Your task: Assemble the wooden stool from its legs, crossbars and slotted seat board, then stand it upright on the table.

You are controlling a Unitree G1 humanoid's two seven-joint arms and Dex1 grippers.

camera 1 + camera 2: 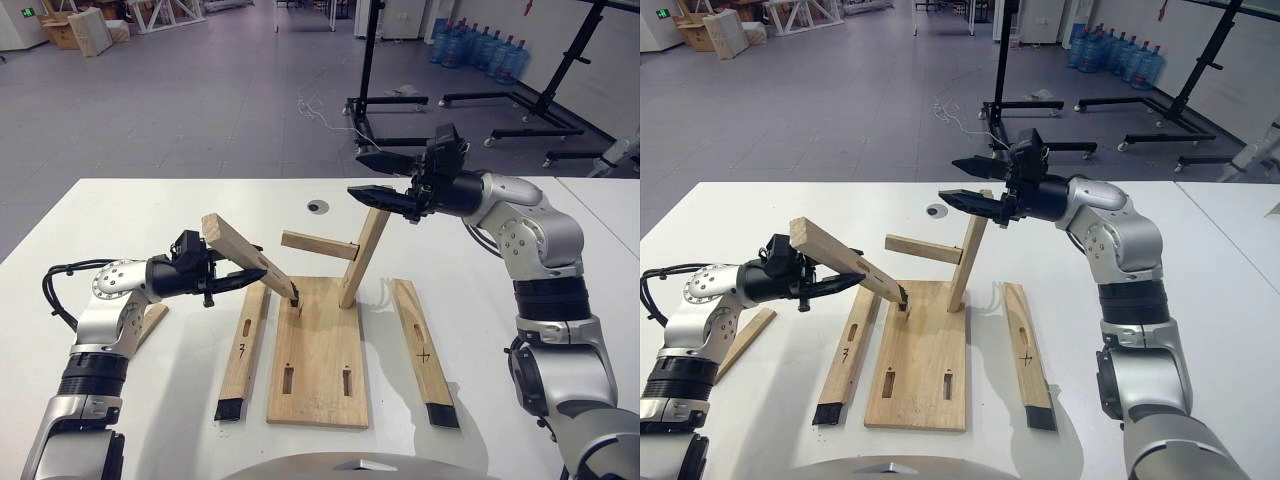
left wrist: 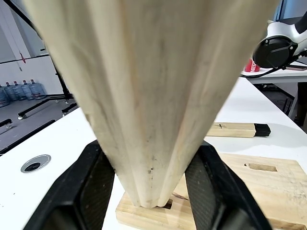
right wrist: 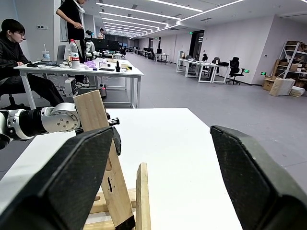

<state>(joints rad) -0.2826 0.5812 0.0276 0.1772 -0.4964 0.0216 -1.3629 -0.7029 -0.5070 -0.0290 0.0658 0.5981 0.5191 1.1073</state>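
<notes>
The slotted seat board [image 1: 318, 372] lies flat mid-table. My left gripper [image 1: 236, 273] is shut on a wooden leg [image 1: 243, 251] held at a slant, its dark tip resting at a slot in the board's far left corner [image 2: 144, 203]. A second leg [image 1: 364, 258] stands tilted in the far right slot, with a crossbar [image 1: 317, 243] jutting from it to the left. My right gripper [image 1: 378, 177] hangs open just above that leg's top end [image 3: 142, 196], with nothing between its fingers [image 3: 72, 191]. Two more legs lie flat, one [image 1: 243, 350] left of the board and one [image 1: 425, 350] to its right.
A loose wooden bar [image 1: 150, 325] lies under my left forearm. A round cable hole [image 1: 317, 207] is set in the table behind the board. Black wheeled stands [image 1: 400, 100] are on the floor beyond the far edge. Bare table stretches along the far side.
</notes>
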